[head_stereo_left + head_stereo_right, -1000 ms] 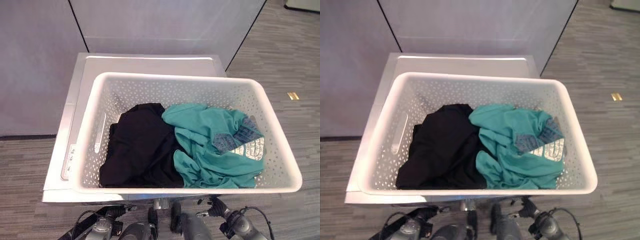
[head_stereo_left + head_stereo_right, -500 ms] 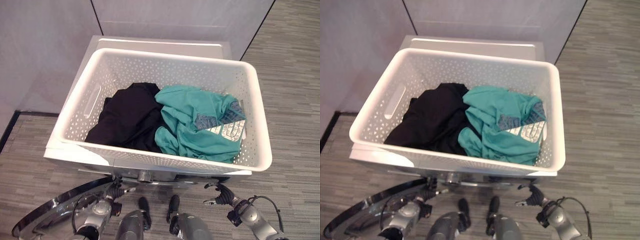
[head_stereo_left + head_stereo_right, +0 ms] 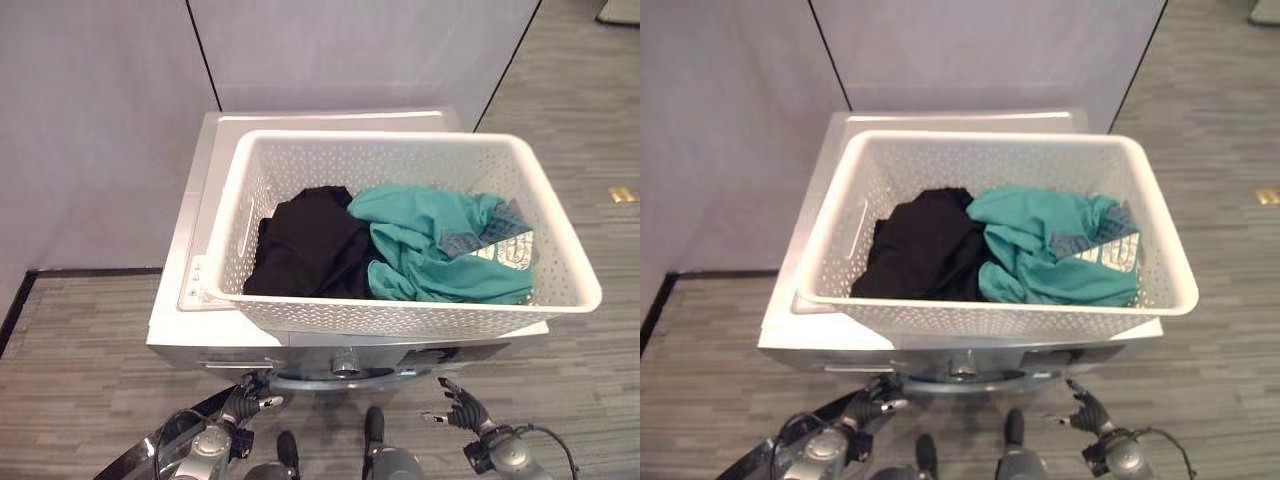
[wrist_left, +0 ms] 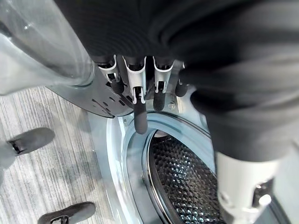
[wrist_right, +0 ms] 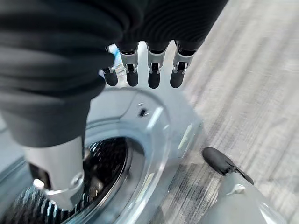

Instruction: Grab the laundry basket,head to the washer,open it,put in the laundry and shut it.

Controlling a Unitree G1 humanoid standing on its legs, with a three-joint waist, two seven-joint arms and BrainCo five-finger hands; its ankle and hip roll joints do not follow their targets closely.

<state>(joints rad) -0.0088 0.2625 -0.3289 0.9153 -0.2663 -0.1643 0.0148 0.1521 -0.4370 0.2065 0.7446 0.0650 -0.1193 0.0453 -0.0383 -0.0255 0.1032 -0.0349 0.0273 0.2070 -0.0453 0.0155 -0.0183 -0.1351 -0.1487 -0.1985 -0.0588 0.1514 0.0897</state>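
On top of the washer (image 3: 190, 330), the laundry basket (image 3: 400, 315) stands with a black garment (image 3: 310, 250) on its left and a teal garment (image 3: 440, 255) on its right, so you have the carrying done. At the lower left the round door (image 3: 150, 452) stands swung out, and your left hand (image 3: 250, 405) hangs beside it with relaxed fingers, holding nothing. The drum (image 4: 187, 186) shows bare metal in the left wrist view. I judge the loading step is next: raise one hand over the basket rim and take a garment. Your right hand (image 3: 460, 405), low on the right, is also slack and empty. Mind the open door near your left arm, and the basket front, which stands near the washer's front edge.
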